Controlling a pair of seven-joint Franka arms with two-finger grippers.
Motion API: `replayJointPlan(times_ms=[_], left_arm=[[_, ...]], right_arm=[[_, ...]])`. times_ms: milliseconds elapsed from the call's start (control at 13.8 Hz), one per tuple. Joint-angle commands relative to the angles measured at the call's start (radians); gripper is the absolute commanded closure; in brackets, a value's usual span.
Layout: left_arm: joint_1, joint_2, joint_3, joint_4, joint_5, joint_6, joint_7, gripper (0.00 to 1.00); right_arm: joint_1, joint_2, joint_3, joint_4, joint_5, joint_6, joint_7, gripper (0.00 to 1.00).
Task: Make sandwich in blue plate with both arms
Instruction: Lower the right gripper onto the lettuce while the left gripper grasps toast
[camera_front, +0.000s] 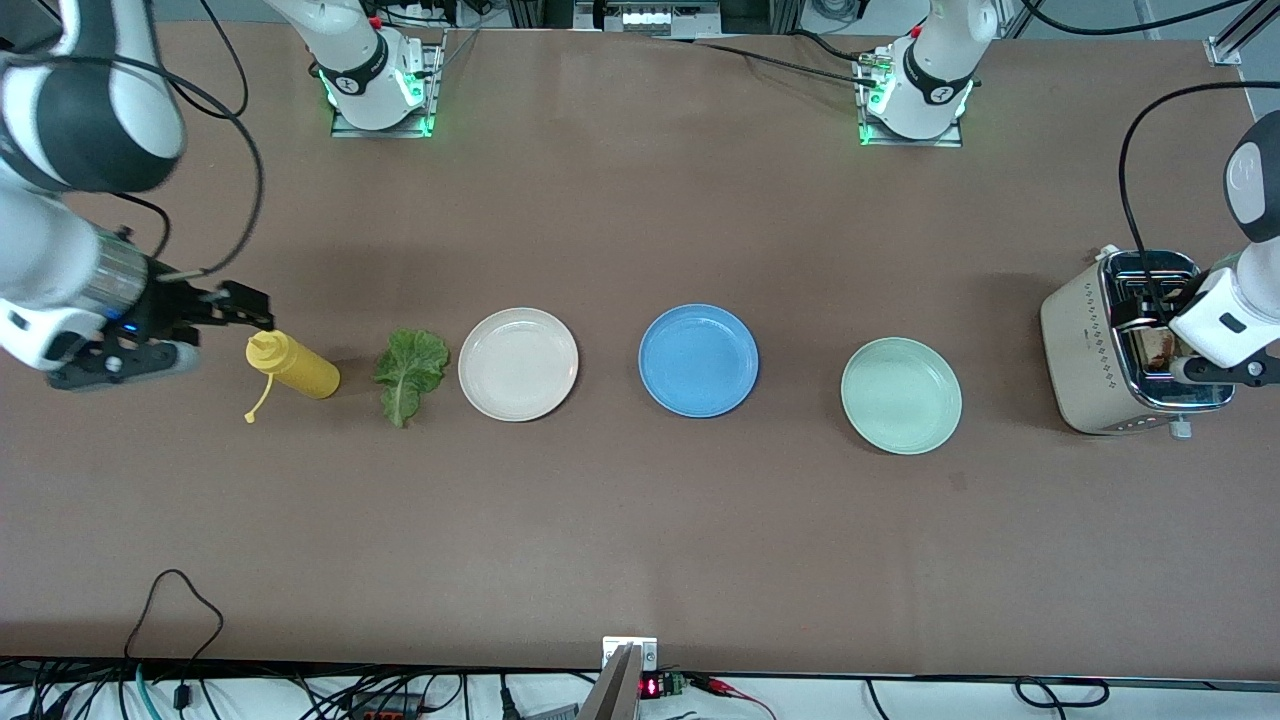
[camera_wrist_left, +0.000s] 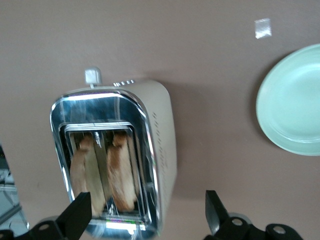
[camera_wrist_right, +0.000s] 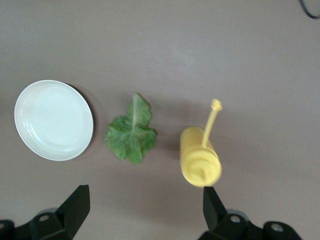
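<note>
Getting bread first: left gripper (camera_wrist_left: 145, 212) hangs w/ jaws wide over toaster (camera_front: 1105, 345), holding nothing. Drop straight, pinch one toast (camera_wrist_left: 121, 170). Right gripper (camera_wrist_right: 142, 207), wide too, over bottle (camera_front: 292, 365). Blue plate (camera_front: 698, 360) sits mid-table.

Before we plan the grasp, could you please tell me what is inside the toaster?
Two browned bread slices stand upright in the toaster, one per slot. Their lower parts are hidden inside the slots.

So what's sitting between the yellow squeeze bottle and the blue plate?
In the front view, the lettuce leaf and then the cream-white plate lie between the yellow bottle and the blue plate.
</note>
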Motion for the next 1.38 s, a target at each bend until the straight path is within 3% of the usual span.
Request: replayJointPlan(times_ms=[0, 508, 580, 870, 1161, 1306], left_arm=[[0.062, -0.127, -0.007, -0.256, 0.021, 0.255, 0.071, 0.0], [0.134, -0.132, -0.009, -0.373, 0.019, 0.401, 0.102, 0.13], [0.142, -0.132, -0.009, -0.388, 0.019, 0.429, 0.102, 0.19], [0.142, -0.125, -0.009, -0.376, 0.018, 0.426, 0.155, 0.7], [0.145, -0.126, -0.009, -0.371, 0.018, 0.42, 0.167, 0.95], [0.149, -0.126, -0.009, -0.368, 0.018, 0.42, 0.169, 0.99]], right_arm=[[0.053, 0.058, -0.002, 0.016, 0.006, 0.039, 0.067, 0.0], [0.093, 0.207, -0.002, 0.014, 0.008, 0.106, 0.174, 0.0], [0.093, 0.229, -0.002, 0.014, 0.008, 0.118, 0.177, 0.0], [0.114, 0.304, -0.002, 0.006, -0.003, 0.175, 0.26, 0.0], [0.116, 0.347, -0.003, -0.017, -0.006, 0.24, 0.268, 0.0], [0.116, 0.367, -0.003, -0.017, -0.006, 0.264, 0.268, 0.0]])
